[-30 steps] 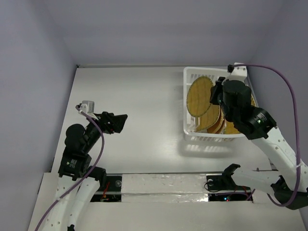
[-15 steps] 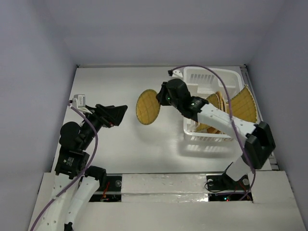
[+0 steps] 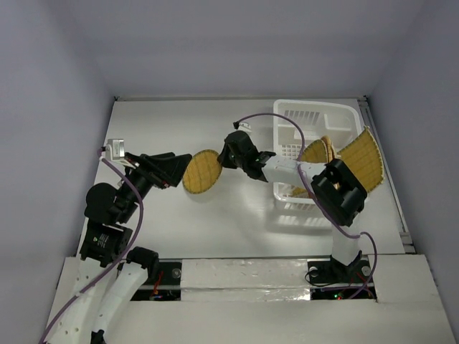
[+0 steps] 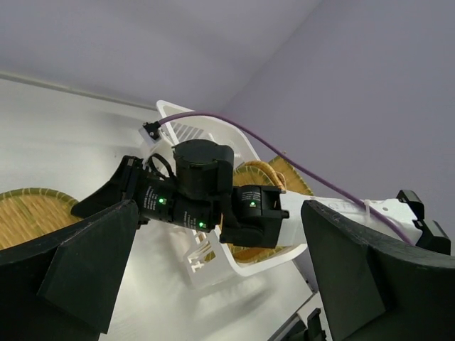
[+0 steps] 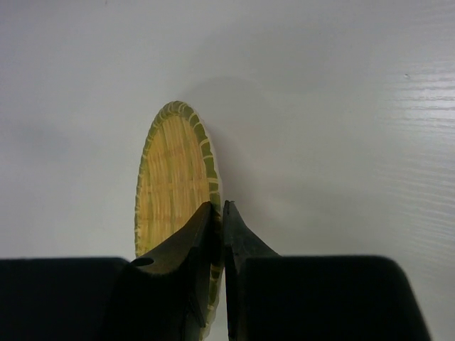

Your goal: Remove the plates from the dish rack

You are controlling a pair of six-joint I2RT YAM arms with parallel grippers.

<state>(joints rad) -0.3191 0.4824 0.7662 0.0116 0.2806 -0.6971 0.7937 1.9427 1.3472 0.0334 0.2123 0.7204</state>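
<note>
My right gripper (image 3: pixel 221 163) is shut on the rim of a round tan woven plate (image 3: pixel 201 172) and holds it on edge over the middle of the table, left of the dish rack (image 3: pixel 315 109). In the right wrist view the fingers pinch the plate (image 5: pixel 174 192) at its lower rim. My left gripper (image 3: pixel 181 169) is open and empty, its tips just left of that plate. In the left wrist view the plate (image 4: pixel 28 213) shows partly behind the left finger (image 4: pixel 85 270). More plates (image 3: pixel 319 150) and the larger square one (image 3: pixel 364 159) lean in the rack.
The white rack (image 4: pixel 234 263) stands at the back right, against the right wall. My right arm (image 3: pixel 287 168) stretches across the rack's left wall. The table's rear edge meets the grey walls.
My right gripper lifted the round plate out of the rack and carried it left to the table's middle. My left gripper stayed about where it was.
</note>
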